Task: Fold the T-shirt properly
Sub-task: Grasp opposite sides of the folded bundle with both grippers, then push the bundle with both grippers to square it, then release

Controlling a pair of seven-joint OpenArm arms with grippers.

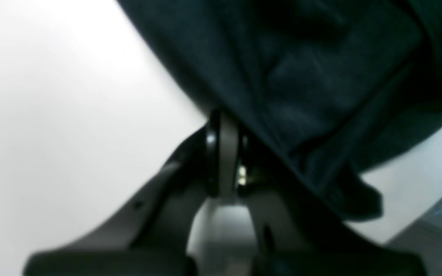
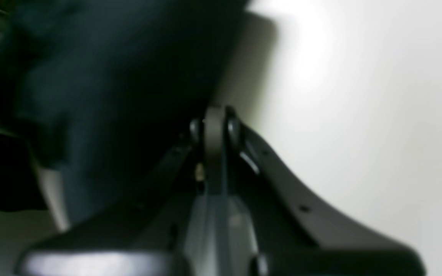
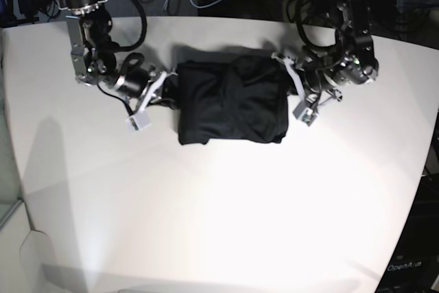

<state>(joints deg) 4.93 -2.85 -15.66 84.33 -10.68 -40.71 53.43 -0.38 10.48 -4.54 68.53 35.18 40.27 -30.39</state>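
A: Pincer check first. I see my left pincer (image 3: 296, 87) with its jaws pressed together at the T-shirt's (image 3: 232, 101) edge on the base view's right. My right pincer (image 3: 163, 81) is closed too, at the opposite edge.

B: Gripping cloth, or just closed beside it?

A: Left wrist view shows dark fabric (image 1: 301, 99) draped against the closed tips (image 1: 226, 126), so I judge a pinch on the hem. Right wrist view is blurred; fabric (image 2: 102, 96) lies beside the tips (image 2: 215, 122), but I cannot tell whether any is caught.

B: Where is the garment?

A: On the white table (image 3: 219, 211), far half, between both arms, bunched into a rough rectangle.

B: Handling?

A: Thin knit: light, limp, no stiffness, likely to sag and slip. I judge the outer edges or corners the best holds, taking all layers together.
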